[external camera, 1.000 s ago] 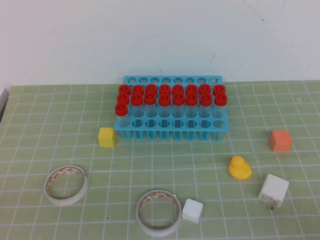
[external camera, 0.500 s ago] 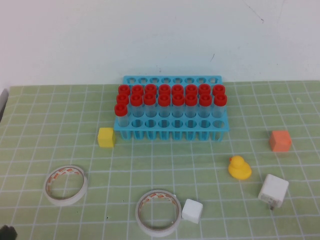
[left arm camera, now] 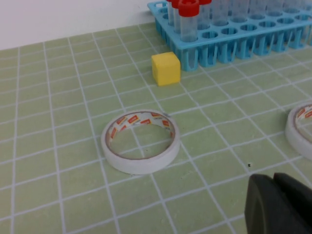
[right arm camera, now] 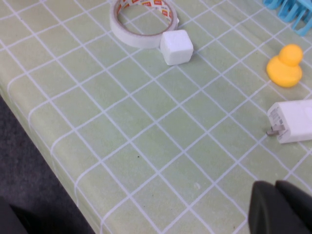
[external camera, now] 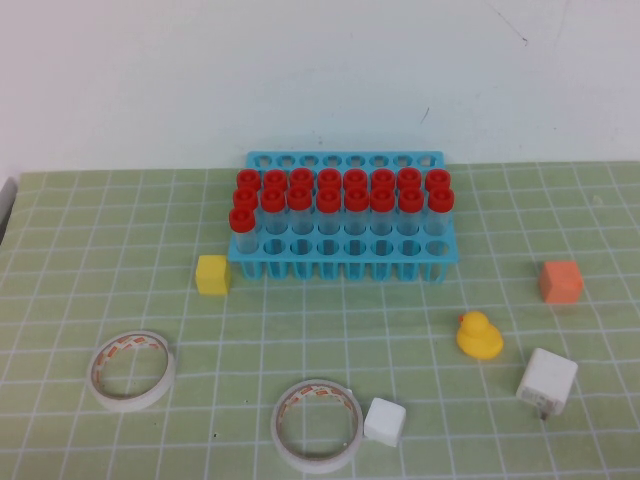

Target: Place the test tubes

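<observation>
A blue test tube rack [external camera: 345, 160] stands at the middle back of the green grid mat. Two rows of red-capped test tubes [external camera: 343, 192] fill its middle, and one more tube [external camera: 241, 222] stands alone at the front left corner. The back row and most of the front rows are empty holes. Neither arm shows in the high view. My left gripper [left arm camera: 274, 183] is shut and empty, low over the mat near a tape roll, with the rack [left arm camera: 253, 36] far ahead. My right gripper [right arm camera: 275, 187] is also shut and empty, near the mat's front edge.
A yellow cube [external camera: 212, 274] sits by the rack's front left corner. An orange cube [external camera: 560, 282], a yellow duck [external camera: 479, 335] and a white charger [external camera: 547, 381] lie on the right. Two tape rolls [external camera: 130, 402] [external camera: 312, 462] and a white cube [external camera: 385, 421] lie in front.
A dark bit of the left arm showed at the high view's bottom left corner half a second ago and is now out of sight. Nothing on the mat has moved.
</observation>
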`<action>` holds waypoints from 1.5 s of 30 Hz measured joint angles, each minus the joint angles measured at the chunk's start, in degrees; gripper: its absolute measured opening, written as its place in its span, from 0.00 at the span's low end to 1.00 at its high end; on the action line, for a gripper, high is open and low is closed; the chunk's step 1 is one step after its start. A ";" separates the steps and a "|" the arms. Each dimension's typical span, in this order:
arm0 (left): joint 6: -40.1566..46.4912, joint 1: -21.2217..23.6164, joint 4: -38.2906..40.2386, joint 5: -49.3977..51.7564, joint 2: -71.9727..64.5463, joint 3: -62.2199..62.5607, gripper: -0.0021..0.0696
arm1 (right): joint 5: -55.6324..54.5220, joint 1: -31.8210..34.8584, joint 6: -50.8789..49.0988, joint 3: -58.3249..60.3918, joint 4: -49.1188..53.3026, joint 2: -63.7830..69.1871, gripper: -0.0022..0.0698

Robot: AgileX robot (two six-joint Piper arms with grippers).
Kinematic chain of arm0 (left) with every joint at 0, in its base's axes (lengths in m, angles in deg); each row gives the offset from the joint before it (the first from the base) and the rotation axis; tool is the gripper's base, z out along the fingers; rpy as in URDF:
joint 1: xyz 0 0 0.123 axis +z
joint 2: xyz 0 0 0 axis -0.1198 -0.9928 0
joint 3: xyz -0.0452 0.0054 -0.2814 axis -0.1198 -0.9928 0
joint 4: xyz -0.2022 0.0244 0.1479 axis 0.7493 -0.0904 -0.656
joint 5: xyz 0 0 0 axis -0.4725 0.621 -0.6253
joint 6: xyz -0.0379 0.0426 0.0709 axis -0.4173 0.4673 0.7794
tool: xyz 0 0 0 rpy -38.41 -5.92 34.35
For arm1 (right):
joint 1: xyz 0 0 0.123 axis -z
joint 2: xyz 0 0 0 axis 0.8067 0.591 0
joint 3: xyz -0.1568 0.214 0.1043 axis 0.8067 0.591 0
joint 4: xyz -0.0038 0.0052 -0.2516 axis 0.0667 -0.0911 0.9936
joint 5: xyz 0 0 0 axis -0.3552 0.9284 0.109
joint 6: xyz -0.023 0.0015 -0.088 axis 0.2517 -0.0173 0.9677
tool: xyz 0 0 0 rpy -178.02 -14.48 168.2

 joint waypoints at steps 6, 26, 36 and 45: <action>-10.39 0.00 -11.58 0.00 0.00 0.10 0.03 | 0.00 0.00 0.00 0.00 0.00 0.00 0.03; -14.40 4.59 -10.63 0.00 0.00 0.10 0.03 | 0.00 0.00 0.00 0.00 0.00 0.00 0.03; -11.11 6.34 -10.06 0.00 0.00 0.10 0.03 | 0.00 0.00 0.00 0.00 0.00 0.00 0.03; -10.72 6.34 -9.80 0.00 0.00 0.10 0.03 | 0.00 0.00 0.00 0.00 0.00 0.00 0.03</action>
